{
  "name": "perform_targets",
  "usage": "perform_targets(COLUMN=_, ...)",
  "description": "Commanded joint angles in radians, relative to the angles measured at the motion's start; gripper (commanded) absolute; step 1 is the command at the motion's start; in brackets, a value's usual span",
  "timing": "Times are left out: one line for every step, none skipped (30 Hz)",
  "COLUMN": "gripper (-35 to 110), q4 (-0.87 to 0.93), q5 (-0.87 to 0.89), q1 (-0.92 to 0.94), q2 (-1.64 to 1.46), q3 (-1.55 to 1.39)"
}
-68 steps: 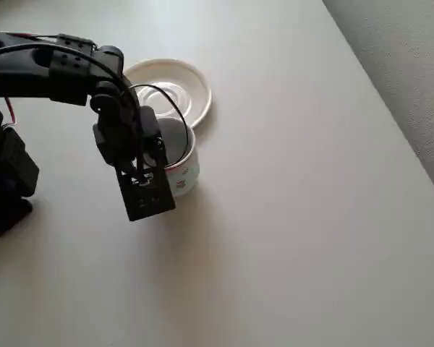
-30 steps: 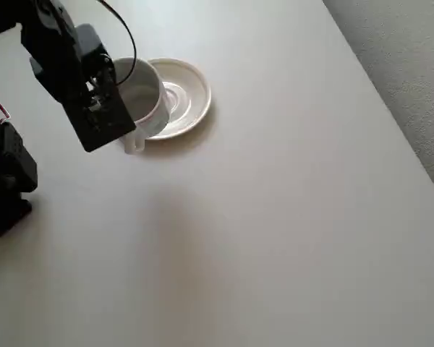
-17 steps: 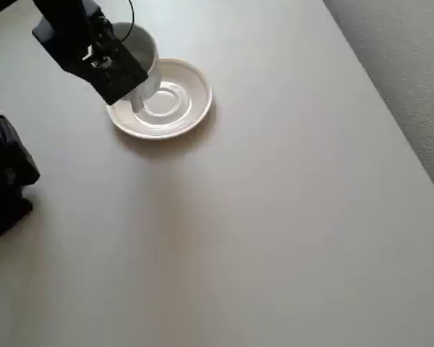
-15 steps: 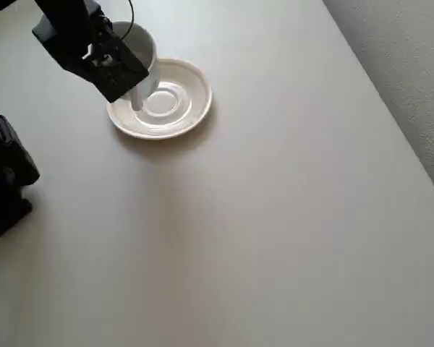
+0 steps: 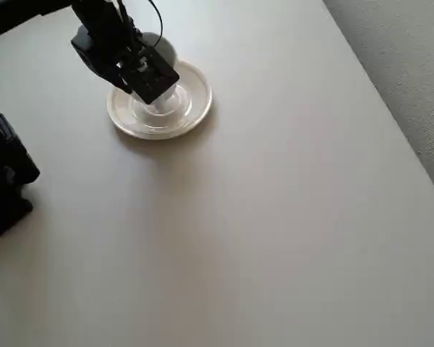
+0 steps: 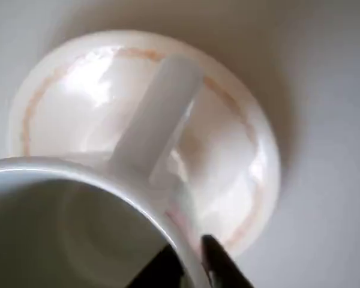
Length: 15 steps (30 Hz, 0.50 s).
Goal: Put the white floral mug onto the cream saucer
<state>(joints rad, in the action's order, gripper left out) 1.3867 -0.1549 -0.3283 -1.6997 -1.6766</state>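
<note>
The white floral mug (image 5: pixel 166 54) hangs over the middle of the cream saucer (image 5: pixel 197 101), mostly covered by the black arm in the overhead view. My gripper (image 5: pixel 148 76) is shut on the mug's wall. In the wrist view, one dark finger (image 6: pixel 162 270) is inside the rim and the other finger (image 6: pixel 223 267) is outside it. There the mug (image 6: pixel 78 198) fills the lower left, and its handle (image 6: pixel 159 114) points out across the saucer (image 6: pixel 246 150) below. I cannot tell whether the mug's base touches the saucer.
The robot's black base (image 5: pixel 6 181) stands at the left edge. The pale table (image 5: pixel 275 231) stretches to the right and front. Its right edge runs diagonally beside grey carpet (image 5: pixel 412 72).
The mug was lifted from the table just in front of the saucer and carried up and left. It has now swung right and sits over the saucer's centre, still in my grip.
</note>
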Motion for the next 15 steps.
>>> perform_targets(gripper=-2, q4=-0.054, q5=-0.026, q1=0.012, q2=-0.003, q3=0.008)
perform_targets(gripper=-2, q4=-0.055, q5=-0.029, q1=0.012, q2=0.000, q3=0.006)
perform_targets(gripper=-2, q4=-0.058, q5=-0.034, q1=0.017, q2=0.003, q3=0.006)
perform_targets(gripper=-2, q4=-0.060, q5=-0.038, q1=0.021, q2=0.005, q3=0.006)
perform_targets(gripper=-2, q4=-0.060, q5=-0.041, q1=0.026, q2=0.006, q3=0.006)
perform_targets(gripper=-2, q4=-0.060, q5=-0.044, q1=0.031, q2=0.008, q3=0.006)
perform_targets(gripper=-2, q4=-0.060, q5=-0.049, q1=0.038, q2=0.008, q3=0.006)
perform_targets(gripper=-2, q4=-0.058, q5=-0.055, q1=0.043, q2=0.009, q3=0.006)
perform_targets(gripper=-2, q4=-0.055, q5=-0.060, q1=0.048, q2=0.009, q3=0.006)
perform_targets(gripper=-2, q4=-0.054, q5=-0.064, q1=0.052, q2=0.008, q3=0.006)
perform_targets(gripper=-2, q4=-0.054, q5=-0.067, q1=0.057, q2=0.005, q3=0.006)
perform_targets(gripper=-2, q4=-0.052, q5=-0.067, q1=0.061, q2=0.002, q3=0.006)
perform_targets(gripper=-2, q4=-0.049, q5=-0.071, q1=0.063, q2=-0.002, q3=0.006)
perform_targets(gripper=-2, q4=-0.044, q5=-0.072, q1=0.063, q2=-0.005, q3=0.006)
perform_targets(gripper=-2, q4=-0.043, q5=-0.074, q1=0.063, q2=-0.006, q3=0.006)
